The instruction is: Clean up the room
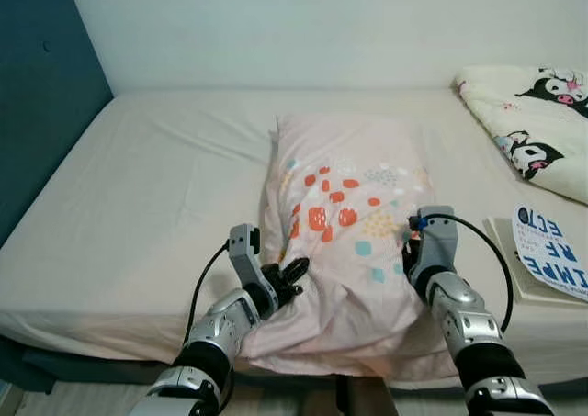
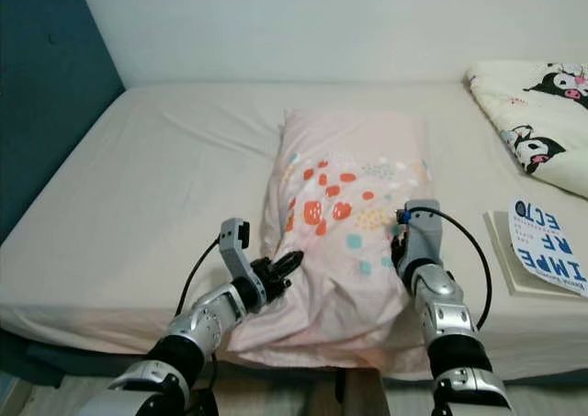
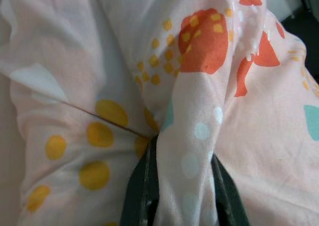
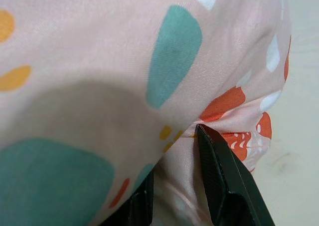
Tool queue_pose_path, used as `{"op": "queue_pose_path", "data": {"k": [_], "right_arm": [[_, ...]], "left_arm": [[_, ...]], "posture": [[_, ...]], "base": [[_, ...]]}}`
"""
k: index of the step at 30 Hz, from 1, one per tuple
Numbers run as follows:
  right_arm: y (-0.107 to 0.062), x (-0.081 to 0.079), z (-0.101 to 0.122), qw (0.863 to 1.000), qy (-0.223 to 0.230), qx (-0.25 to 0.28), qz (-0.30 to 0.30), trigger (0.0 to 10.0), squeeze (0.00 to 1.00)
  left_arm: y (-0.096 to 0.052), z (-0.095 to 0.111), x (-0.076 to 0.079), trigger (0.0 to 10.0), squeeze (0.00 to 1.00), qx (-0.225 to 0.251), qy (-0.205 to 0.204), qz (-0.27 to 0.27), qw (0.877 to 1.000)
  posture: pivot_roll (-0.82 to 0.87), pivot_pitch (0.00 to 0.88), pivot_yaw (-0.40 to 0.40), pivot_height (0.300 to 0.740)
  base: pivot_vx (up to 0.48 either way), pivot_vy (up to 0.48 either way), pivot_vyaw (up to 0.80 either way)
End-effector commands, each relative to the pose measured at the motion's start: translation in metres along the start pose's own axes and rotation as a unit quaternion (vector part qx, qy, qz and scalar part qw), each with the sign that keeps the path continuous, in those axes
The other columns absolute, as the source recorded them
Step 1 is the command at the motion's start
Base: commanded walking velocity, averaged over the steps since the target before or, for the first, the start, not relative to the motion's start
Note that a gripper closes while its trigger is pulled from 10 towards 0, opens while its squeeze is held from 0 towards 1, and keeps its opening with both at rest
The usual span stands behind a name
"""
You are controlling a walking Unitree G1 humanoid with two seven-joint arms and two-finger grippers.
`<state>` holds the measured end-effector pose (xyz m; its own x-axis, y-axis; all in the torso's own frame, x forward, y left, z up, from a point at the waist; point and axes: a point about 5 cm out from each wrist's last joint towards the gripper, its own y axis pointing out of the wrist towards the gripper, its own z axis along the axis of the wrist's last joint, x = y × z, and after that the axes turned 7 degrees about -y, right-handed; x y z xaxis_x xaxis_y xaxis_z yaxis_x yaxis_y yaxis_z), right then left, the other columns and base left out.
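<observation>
A white sheet with large blue letters (image 1: 551,251) lies on a pale book or pad at the bed's right edge, about four o'clock from the pillow; seen upside down, the letters read roughly "ECTO", "RE" and "IMPE", with the rest cut off by the frame. The pale pink pillow printed with orange, yellow and teal shapes (image 1: 344,223) lies lengthwise in the middle of the cream-sheeted mattress (image 1: 147,205), its near end hanging over the front edge. The left gripper (image 1: 285,283) is at the pillow's seven o'clock corner, its black fingers (image 3: 142,196) closed on a pinched fold of the printed cover. The right gripper (image 4: 174,186) is at the pillow's five o'clock side, its fingers clamped on a ridge of the same fabric; in the head views its fingertips are hidden behind the wrist and cloth. A cream blanket with black cartoon characters (image 1: 537,122) lies at two o'clock, cut off at the right. A dark teal wall panel (image 1: 41,95) stands at nine o'clock.
</observation>
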<state>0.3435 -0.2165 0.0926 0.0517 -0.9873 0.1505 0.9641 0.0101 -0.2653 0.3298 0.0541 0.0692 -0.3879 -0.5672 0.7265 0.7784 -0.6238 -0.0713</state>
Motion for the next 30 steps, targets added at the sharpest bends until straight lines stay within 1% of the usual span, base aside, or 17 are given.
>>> {"op": "queue_pose_path", "data": {"k": [1, 12, 14, 15, 17, 18, 19, 20, 21, 22, 23, 24, 25, 26, 27, 29, 30], "right_arm": [[0.000, -0.022, -0.002, 0.999, 0.000, -0.003, 0.045, 10.0, 0.00], [0.001, -0.029, -0.001, 0.999, -0.004, 0.002, 0.053, 10.0, 0.00], [0.003, -0.031, 0.004, 0.998, -0.004, 0.009, 0.054, 10.0, 0.00], [0.005, -0.033, 0.008, 0.998, -0.001, 0.017, 0.055, 10.0, 0.00], [0.005, -0.033, 0.008, 0.998, -0.001, 0.017, 0.055, 10.0, 0.00], [0.006, -0.034, 0.011, 0.998, 0.001, 0.022, 0.055, 10.0, 0.00], [0.007, -0.037, 0.019, 0.998, 0.007, 0.039, 0.058, 10.0, 0.00], [0.007, -0.037, 0.019, 0.998, 0.007, 0.039, 0.058, 10.0, 0.00], [0.008, -0.040, 0.027, 0.997, 0.012, 0.055, 0.060, 10.0, 0.00], [0.008, -0.040, 0.027, 0.997, 0.012, 0.055, 0.060, 10.0, 0.00], [0.009, -0.043, 0.033, 0.995, 0.015, 0.070, 0.064, 10.0, 0.00], [0.009, -0.043, 0.033, 0.995, 0.015, 0.070, 0.064, 10.0, 0.00], [0.010, -0.045, 0.040, 0.994, 0.018, 0.085, 0.069, 10.0, 0.00], [0.010, -0.045, 0.040, 0.994, 0.018, 0.085, 0.069, 10.0, 0.00], [0.010, -0.047, 0.044, 0.993, 0.019, 0.096, 0.072, 10.0, 0.00], [0.010, -0.047, 0.044, 0.993, 0.019, 0.096, 0.072, 10.0, 0.00], [0.008, -0.050, 0.047, 0.992, 0.016, 0.104, 0.076, 10.0, 0.00]], "left_arm": [[0.004, -0.016, 0.011, 0.0, 0.00, -0.011, -0.011, -0.014, 1.000], [-0.003, -0.009, 0.010, 0.0, 0.00, 0.020, -0.022, -0.023, 0.999], [-0.007, 0.004, 0.011, 0.0, 0.00, 0.054, -0.027, -0.030, 0.998], [-0.010, 0.017, 0.012, 0.0, 0.00, 0.082, -0.030, -0.040, 0.995], [-0.010, 0.017, 0.012, 0.0, 0.00, 0.082, -0.030, -0.040, 0.995], [-0.012, 0.025, 0.013, 0.0, 0.00, 0.099, -0.032, -0.048, 0.993], [-0.018, 0.042, 0.016, 0.0, 0.00, 0.131, -0.030, -0.064, 0.989], [-0.018, 0.042, 0.016, 0.0, 0.00, 0.131, -0.030, -0.064, 0.989], [-0.023, 0.058, 0.020, 0.0, 0.00, 0.159, -0.027, -0.079, 0.984], [-0.023, 0.058, 0.020, 0.0, 0.00, 0.159, -0.027, -0.079, 0.984], [-0.029, 0.072, 0.023, 0.0, 0.00, 0.183, -0.025, -0.092, 0.978], [-0.029, 0.072, 0.023, 0.0, 0.00, 0.183, -0.025, -0.092, 0.978], [-0.037, 0.085, 0.028, 0.0, 0.00, 0.201, -0.016, -0.108, 0.973], [-0.037, 0.085, 0.028, 0.0, 0.00, 0.201, -0.016, -0.108, 0.973], [-0.044, 0.092, 0.032, 0.0, 0.00, 0.210, -0.006, -0.118, 0.970], [-0.044, 0.092, 0.032, 0.0, 0.00, 0.210, -0.006, -0.118, 0.970], [-0.059, 0.105, 0.034, 0.0, 0.00, 0.239, 0.018, -0.109, 0.965]], "posture": [[-0.07, 0.088, -0.003, 0.581], [-0.06, 0.050, -0.012, 0.581], [-0.04, 0.037, -0.017, 0.581], [-0.04, 0.032, -0.018, 0.581], [-0.04, 0.032, -0.018, 0.581], [-0.04, 0.032, -0.018, 0.581], [-0.03, 0.022, -0.021, 0.581], [-0.03, 0.022, -0.021, 0.581], [-0.03, 0.020, -0.021, 0.581], [-0.03, 0.020, -0.021, 0.581], [-0.02, 0.015, -0.022, 0.581], [-0.02, 0.015, -0.022, 0.581], [-0.01, 0.009, -0.027, 0.581], [-0.01, 0.009, -0.027, 0.581], [-0.01, 0.009, -0.028, 0.581], [-0.01, 0.009, -0.028, 0.581], [0.00, 0.002, -0.031, 0.581]], "base": [[0.000, 0.000, 0.00], [0.000, 0.000, 0.00], [0.000, 0.000, 0.00], [0.000, 0.000, 0.00], [0.000, 0.000, 0.00], [0.000, 0.000, 0.00], [0.000, 0.000, 0.00], [0.000, 0.000, 0.00], [0.000, 0.000, 0.00], [0.000, 0.000, 0.00], [0.000, 0.000, 0.00], [0.000, 0.000, 0.00], [0.000, 0.000, 0.00], [0.000, 0.000, 0.00], [0.000, 0.000, 0.00], [0.000, 0.000, 0.00], [0.000, 0.000, 0.00]]}}
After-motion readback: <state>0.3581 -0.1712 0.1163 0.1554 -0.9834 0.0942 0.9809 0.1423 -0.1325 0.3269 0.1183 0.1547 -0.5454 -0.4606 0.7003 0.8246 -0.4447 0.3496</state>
